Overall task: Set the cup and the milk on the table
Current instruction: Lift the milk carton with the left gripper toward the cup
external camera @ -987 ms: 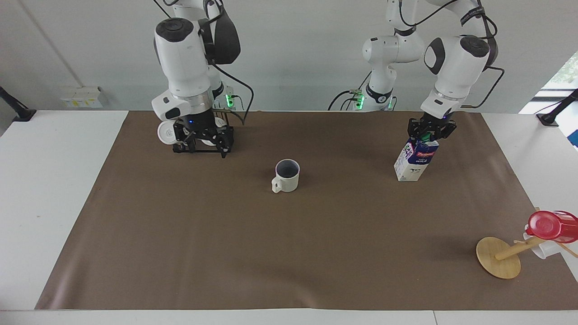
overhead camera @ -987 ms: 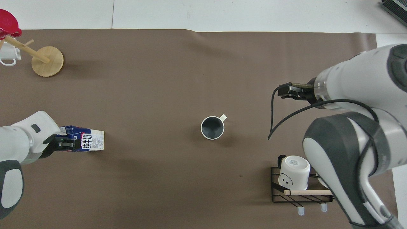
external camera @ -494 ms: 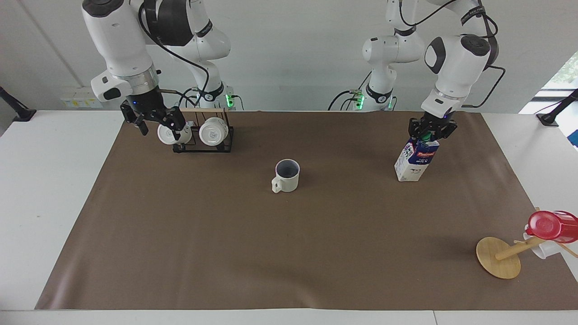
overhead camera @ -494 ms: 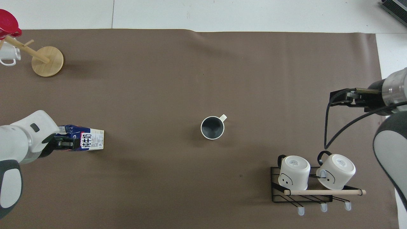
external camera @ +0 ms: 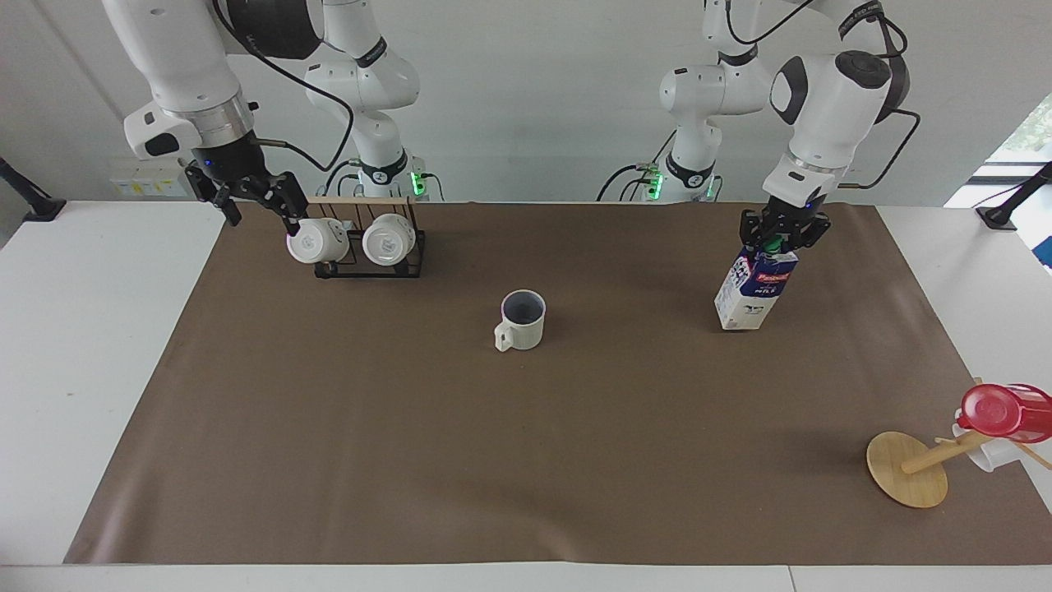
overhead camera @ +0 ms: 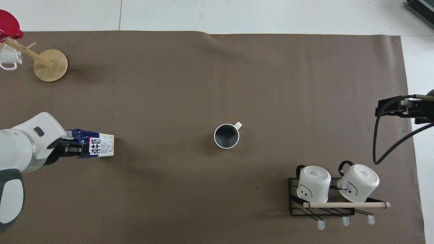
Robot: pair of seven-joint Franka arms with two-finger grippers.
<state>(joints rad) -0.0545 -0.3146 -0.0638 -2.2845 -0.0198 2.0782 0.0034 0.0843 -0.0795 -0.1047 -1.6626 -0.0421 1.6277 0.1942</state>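
Gripping the milk (external camera: 754, 288) by its top, the left gripper (external camera: 776, 241) holds it above the table (external camera: 411, 452). The right gripper (external camera: 251, 197) hangs open and empty above the table's edge, near the mug rack (external camera: 370, 255). The cup (external camera: 523, 319) stands mid-table.

facing: high, toward robots | overhead: steeply down | shared: table (external camera: 49, 345)

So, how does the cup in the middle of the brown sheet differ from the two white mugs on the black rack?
The cup stands upright and alone on the table, mouth up; the two white mugs hang tipped on the black rack, bases showing. The cup is cream with a dark inside; the mugs are white with black handles. The mugs are nearer to the robots. Each has one loop handle.
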